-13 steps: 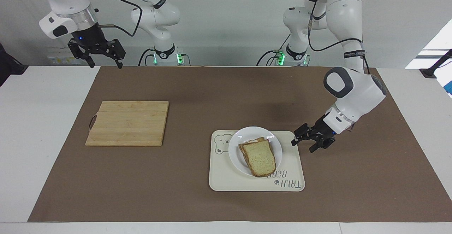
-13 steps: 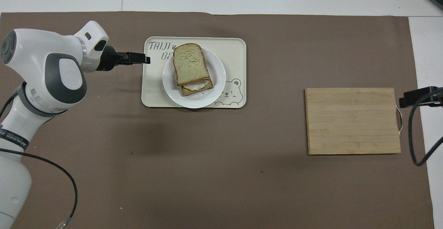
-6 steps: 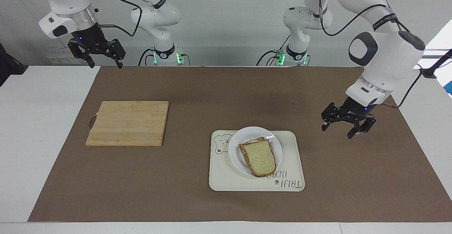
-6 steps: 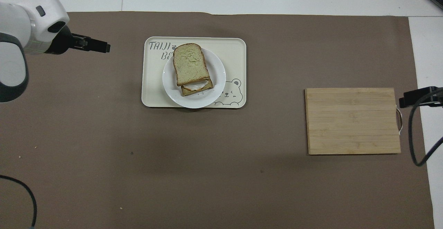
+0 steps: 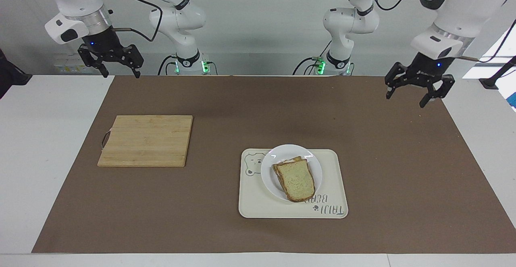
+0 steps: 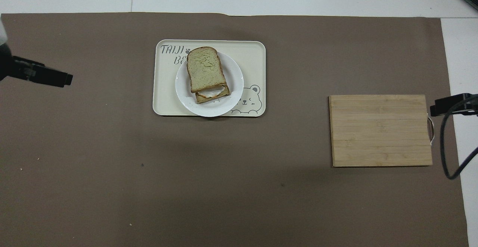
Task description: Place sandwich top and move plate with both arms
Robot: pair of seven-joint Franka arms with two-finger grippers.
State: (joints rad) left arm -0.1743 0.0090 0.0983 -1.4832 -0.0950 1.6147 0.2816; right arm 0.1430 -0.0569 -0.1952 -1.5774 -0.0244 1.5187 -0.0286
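Note:
The sandwich top [image 5: 296,180] [image 6: 205,69], a pale bread slice with brown crust, lies on the egg toast on the white plate [image 5: 271,167] [image 6: 234,90]. The plate sits on the cream bear tray [image 5: 330,210] [image 6: 254,51]. My left gripper [image 5: 415,89] [image 6: 56,79] is open and empty, raised over the brown mat at the left arm's end, well apart from the tray. My right gripper [image 5: 111,66] [image 6: 448,104] is open and empty, raised at the right arm's end and waiting.
A wooden cutting board [image 5: 146,140] [image 6: 381,130] with a small handle lies toward the right arm's end. A brown mat [image 5: 225,109] covers most of the white table.
My left gripper has drawn away from the tray's edge, rising and moving back toward the left arm's end. The sandwich, plate and right arm have not moved.

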